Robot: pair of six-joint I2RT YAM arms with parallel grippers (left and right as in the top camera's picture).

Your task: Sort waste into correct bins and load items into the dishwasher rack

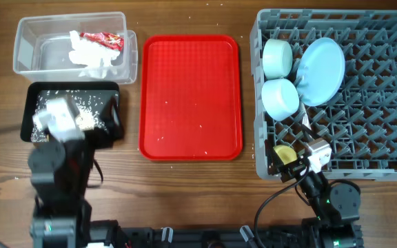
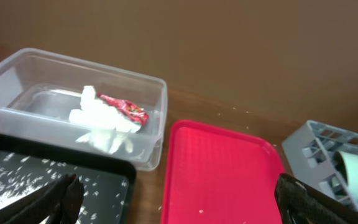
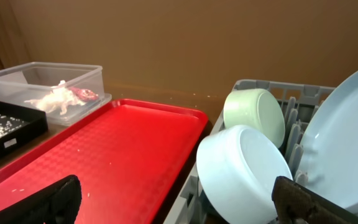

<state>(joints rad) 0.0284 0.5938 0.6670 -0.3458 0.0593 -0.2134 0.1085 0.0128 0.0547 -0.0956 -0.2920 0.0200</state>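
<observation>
Right gripper [image 3: 178, 208] hung wide open and empty over the near left corner of the rack [image 1: 384, 170], just beside the yellow cup [image 1: 283, 153] there. Light, stiff and smooth, that cup likely suited a pinch across its rim. Left gripper [image 2: 178, 205] gaped empty above the black tray [image 1: 26, 114].

The flat red tray [image 1: 190, 96] lies on the wooden table [image 1: 185, 196] between the two pincers. It is ahead and to the right of the left pincer [image 2: 179, 208], and ahead and to the left of the right pincer [image 3: 185, 208]. Its long sides run away from both pincers, and its raised rim has rounded corners. A plain brown wall [image 2: 241, 50] stands beyond the far edge of the table, well ahead of both pincers.
</observation>
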